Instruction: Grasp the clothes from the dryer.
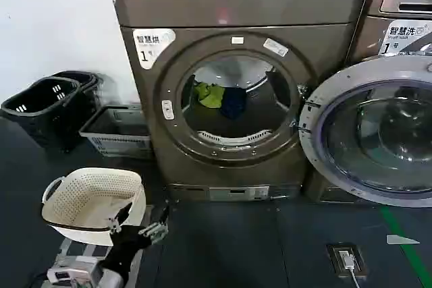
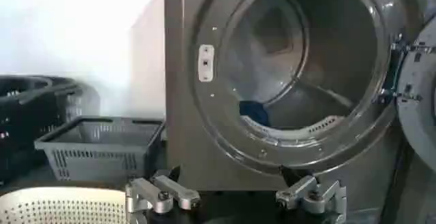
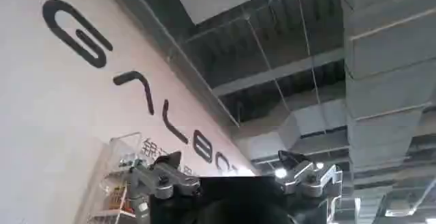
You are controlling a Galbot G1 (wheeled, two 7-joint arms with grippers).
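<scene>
the dryer (image 1: 233, 85) is seen standing with its round port uncovered, its door (image 1: 374, 133) swung wide to the robot's right. inside the drum the clothes are lying toward the back: the yellow-green garment (image 1: 210, 94) is set to the left and the dark blue garment (image 1: 233, 102) just beside it on the right, the two touching or nearly so. in the left wrist view the dark blue garment (image 2: 255, 112) is seen low in the drum, just behind the port's lower rim.

the left gripper (image 1: 140, 223) is held low in front of the machine, well short of the port and below it, with its fingers (image 2: 158, 196) spread wide apart and nothing between them. the clothes lie ahead of and above these fingers, well apart from them. a white perforated basket (image 1: 91, 200) is found just beside the left fingers, on their left side, with its rim close to them. farther ahead and left of the fingers a grey crate (image 1: 115, 131) is set on the floor against the dryer's side, and black baskets (image 1: 47, 106) are stacked beyond it.

the right gripper (image 3: 235, 178) is pointed up toward a ceiling and a wall with large dark lettering, its fingers (image 3: 308, 178) also spread wide and empty.
</scene>
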